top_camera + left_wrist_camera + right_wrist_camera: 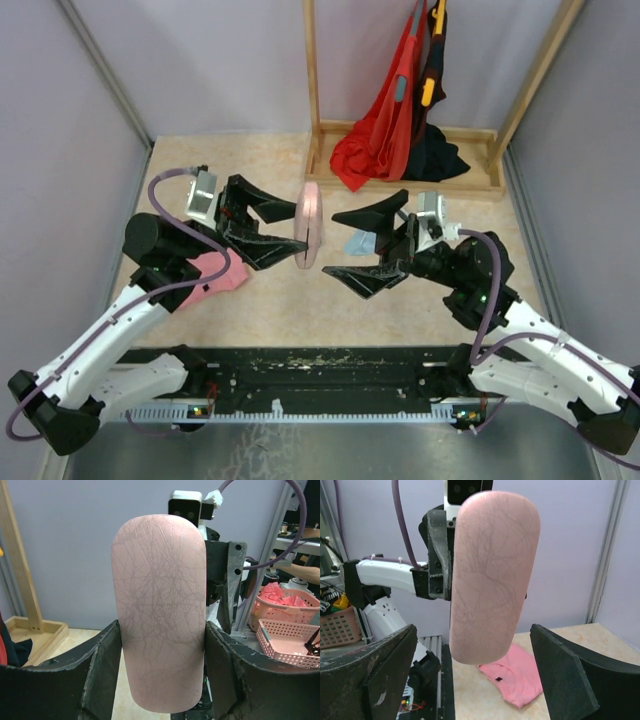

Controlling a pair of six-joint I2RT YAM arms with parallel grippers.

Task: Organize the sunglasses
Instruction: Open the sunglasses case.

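No sunglasses show in any view. My left gripper [300, 229] is shut on a closed oblong pink glasses case [308, 222] and holds it upright above the table's middle. In the left wrist view the case [160, 610] stands pinched between my two black fingers, the gripper [162, 672] closed round its lower part. My right gripper [332, 245] is open and empty, facing the case from the right, a short way off. In the right wrist view the case [492, 575] hangs in front of my spread gripper [474, 647], touching neither finger.
A small light-blue cloth [360, 243] lies under the right gripper. A pink cloth [210, 275] lies by the left arm, also in the right wrist view [520, 672]. A wooden stand [400, 160] with red and black fabric stands at the back. Pink baskets [290, 630] sit off the table.
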